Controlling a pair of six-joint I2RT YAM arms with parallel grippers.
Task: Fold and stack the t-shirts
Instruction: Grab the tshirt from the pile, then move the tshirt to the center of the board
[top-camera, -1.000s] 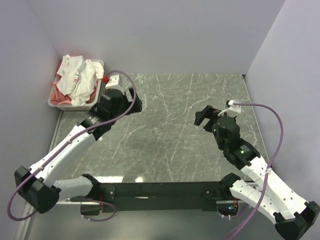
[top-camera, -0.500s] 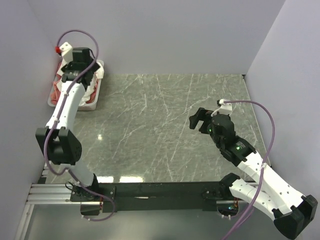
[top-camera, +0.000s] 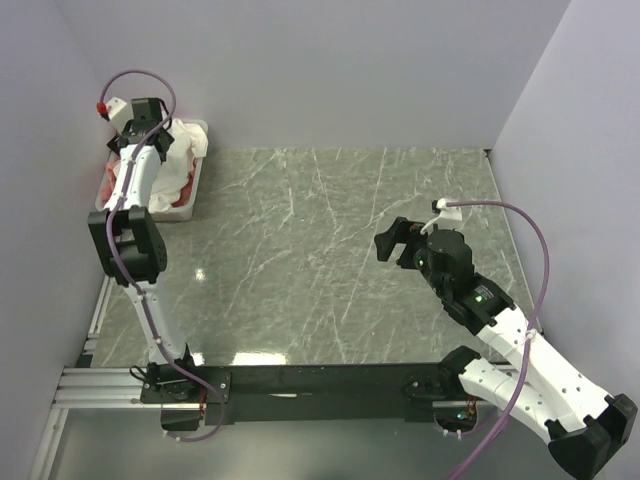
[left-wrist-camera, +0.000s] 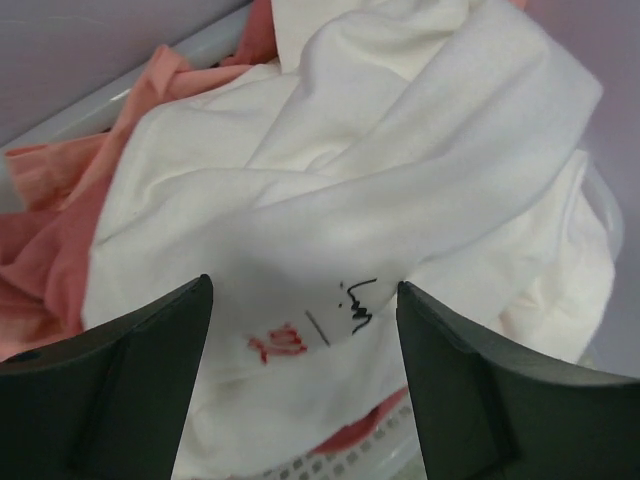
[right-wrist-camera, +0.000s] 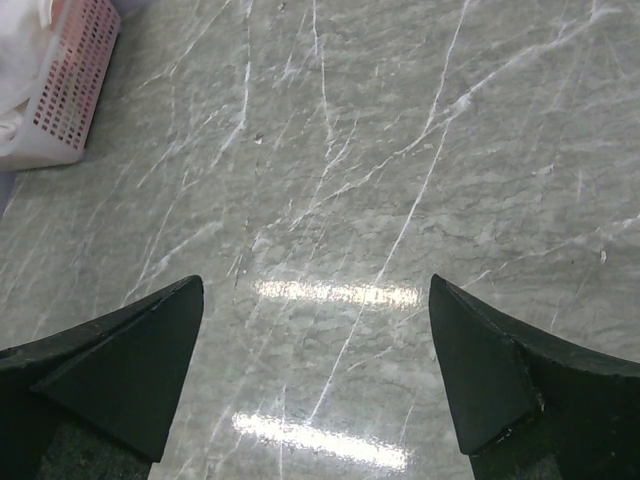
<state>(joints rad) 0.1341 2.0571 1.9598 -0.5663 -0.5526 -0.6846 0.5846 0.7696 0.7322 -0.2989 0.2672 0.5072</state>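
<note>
The t-shirts (top-camera: 186, 143) lie in a crumpled heap in the white tub (top-camera: 190, 192) at the bench's (top-camera: 330, 250) far left corner. None is on the open stone yet, so folding and stacking have not begun. What has just changed is the left arm (top-camera: 135, 200). A second ago it was held higher over the bench, with its gripper at the tub's near right side. Half a second ago it had swung over the tub, and now it reaches further toward the far left end. The left gripper (left-wrist-camera: 302, 300) hangs directly over the heap, jaws spread wide and holding nothing. Its wrist view looks at a slant onto the white shirt (left-wrist-camera: 350, 190), whose small red and black marks sit between the fingers, while the salmon-pink shirts (left-wrist-camera: 60, 230) show at the left beneath it. Whether the fingertips touch the cloth I cannot tell. This reads as the approach to the first pick — most likely the white shirt, since it lies on top. The right arm (top-camera: 480, 300) has crept a little toward the bench's middle over the same second. The right gripper (right-wrist-camera: 316, 290) is wide open and empty above bare stone, well apart from the tub — placed, I judge, to help spread a shirt.
</note>
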